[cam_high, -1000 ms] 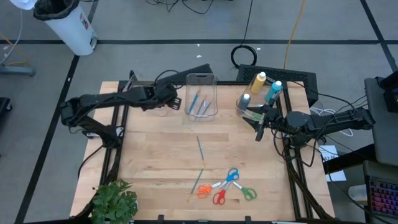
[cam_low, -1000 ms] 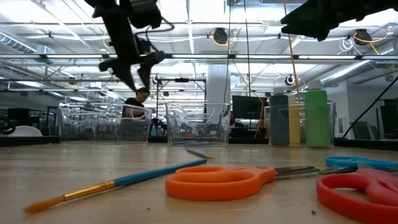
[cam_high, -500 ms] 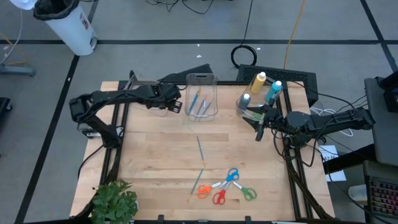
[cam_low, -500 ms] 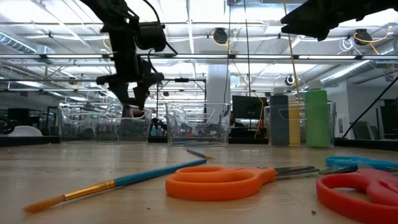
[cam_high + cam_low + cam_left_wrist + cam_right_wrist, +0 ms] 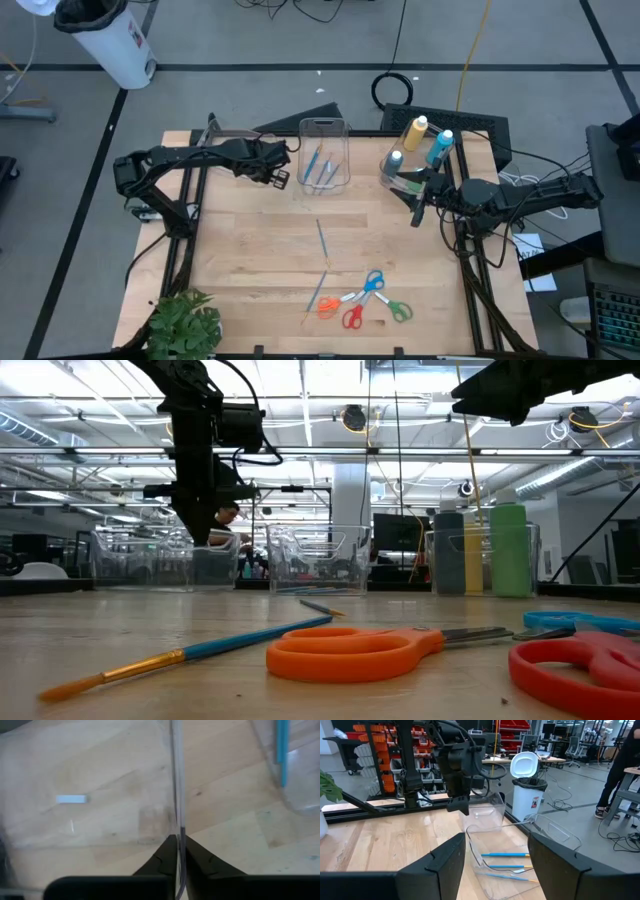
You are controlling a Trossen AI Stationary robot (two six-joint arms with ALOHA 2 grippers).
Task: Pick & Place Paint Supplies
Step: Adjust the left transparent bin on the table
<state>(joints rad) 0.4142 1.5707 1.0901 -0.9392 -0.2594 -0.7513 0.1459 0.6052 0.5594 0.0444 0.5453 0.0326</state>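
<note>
since a second ago: left gripper (image 5: 281, 177) shifted down and slightly left, to the left clear bin (image 5: 252, 170); fingers gone from parted to pinched on that bin's thin right wall, seen edge-on between the fingertips (image 5: 170, 851) in the left wrist view. in the low view, same gripper (image 5: 203, 535) now lower, tips at the bin rim, upper left of frame.

right gripper (image 5: 417, 205) unchanged, hovering at right centre of the high frame, fingers spread wide, nothing between them; just below the right bin (image 5: 405, 180).

middle clear bin (image 5: 322, 150), top centre: blue-handled brushes (image 5: 318, 165) lying inside.

right bin: paint bottles standing together, upper right: yellow (image 5: 414, 132), blue (image 5: 440, 148), grey-blue (image 5: 393, 163), green (image 5: 408, 186) just beside the right gripper.

loose on the bare wood: one thin brush (image 5: 322, 238) at centre, another brush (image 5: 317, 292) with orange tip lower down, touching the scissors cluster. scissors at lower centre: blue (image 5: 372, 283), orange (image 5: 328, 308), red (image 5: 352, 317), green (image 5: 397, 310), all close together, handles overlapping in places.

plant (image 5: 184, 325) at lower left corner of table.
</note>
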